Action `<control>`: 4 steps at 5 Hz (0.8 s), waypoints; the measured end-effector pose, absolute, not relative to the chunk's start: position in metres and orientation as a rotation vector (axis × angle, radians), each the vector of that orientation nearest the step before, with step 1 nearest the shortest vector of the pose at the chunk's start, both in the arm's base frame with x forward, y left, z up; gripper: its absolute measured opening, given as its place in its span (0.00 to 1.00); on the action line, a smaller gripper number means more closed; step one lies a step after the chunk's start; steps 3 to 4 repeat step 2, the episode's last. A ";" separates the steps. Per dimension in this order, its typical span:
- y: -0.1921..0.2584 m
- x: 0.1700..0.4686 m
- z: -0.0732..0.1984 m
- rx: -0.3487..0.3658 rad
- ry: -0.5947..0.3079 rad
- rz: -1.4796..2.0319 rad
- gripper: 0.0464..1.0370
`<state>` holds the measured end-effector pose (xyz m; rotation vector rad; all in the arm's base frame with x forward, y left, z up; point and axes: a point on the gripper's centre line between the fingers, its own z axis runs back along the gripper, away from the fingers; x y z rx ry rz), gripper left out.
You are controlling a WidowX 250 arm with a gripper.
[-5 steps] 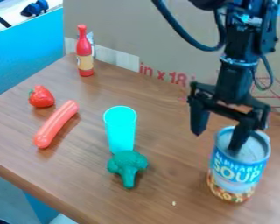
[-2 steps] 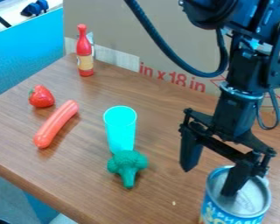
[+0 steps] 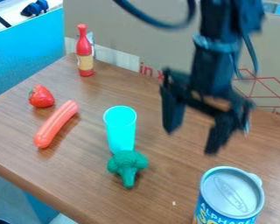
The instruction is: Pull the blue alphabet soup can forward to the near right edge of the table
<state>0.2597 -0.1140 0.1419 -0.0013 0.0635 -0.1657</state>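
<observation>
Blue can [image 3: 230, 192]: standing upright, ungripped;
Black gripper [image 3: 190, 142]: above it, fingers apart, empty;
Green broccoli [image 3: 127, 166]: right by the cyan cup [image 3: 120, 129].

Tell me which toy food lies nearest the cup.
The green broccoli, right by the base of the cup; the strawberry and the sausage lie farther off.
</observation>
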 end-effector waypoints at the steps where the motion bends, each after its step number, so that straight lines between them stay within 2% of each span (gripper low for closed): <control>1: -0.107 0.266 0.187 -0.096 -0.140 -0.178 0.96; 2: -0.100 0.260 0.207 -0.130 -0.204 -0.194 0.96; 4: -0.100 0.260 0.207 -0.130 -0.204 -0.194 0.96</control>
